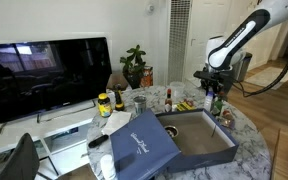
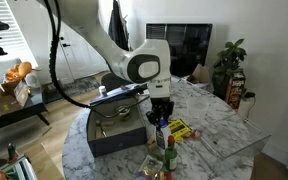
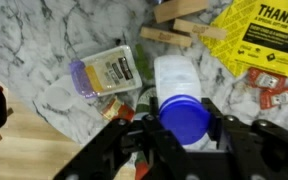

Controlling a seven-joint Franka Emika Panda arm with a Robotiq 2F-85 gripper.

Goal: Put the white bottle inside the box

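The small slim white cylindrical bottle (image 3: 172,78) with a blue cap sits directly between the fingers of the black Robotiq gripper (image 3: 184,133) in the wrist view. It seems to be upright, its long axis running up along the gripper's approach and the cap nearest the camera, but I cannot tell whether it is standing on the round white marble table (image 3: 39,45) or held just above it. The jaws are spread to about the width of the cap, one finger on each side, but I cannot tell whether they are pressing on it or just clear of it. Just beside the bottle lie a small clear jar with a purple lid (image 3: 104,75), pale wooden sticks (image 3: 184,15) and a yellow printed card (image 3: 259,35). In an exterior view the large shallow navy-blue cardboard box (image 2: 112,140) lies near the gripper (image 2: 160,115), so the carry looks like a lift and a short sideways move over the low wall.
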